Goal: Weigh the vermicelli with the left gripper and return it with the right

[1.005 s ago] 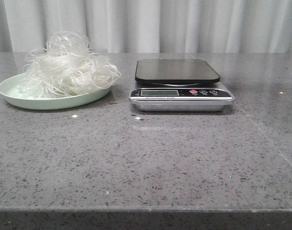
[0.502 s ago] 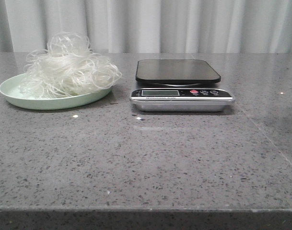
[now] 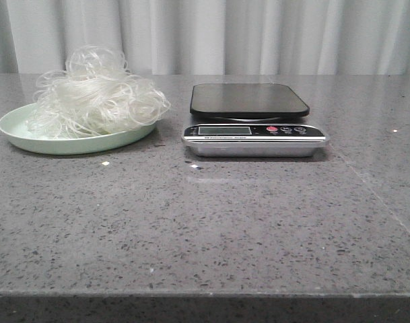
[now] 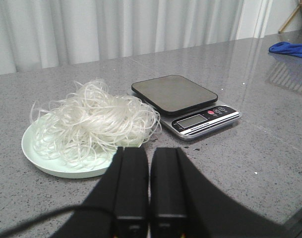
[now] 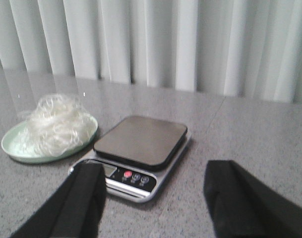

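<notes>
Two grippers concern us: our left gripper [image 4: 150, 163] has its fingers pressed together, holding nothing; our right gripper [image 5: 153, 191] stands wide apart, empty. The vermicelli [image 3: 97, 94] lies heaped on the pale-green plate [image 3: 29, 139] near the table's far left edge, beside the kitchen scale [image 3: 253, 121].

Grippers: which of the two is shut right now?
The left gripper: its two black fingers sit pressed together, holding nothing, short of the vermicelli. The right gripper is open, its fingers spread wide apart with the scale between them.
</notes>
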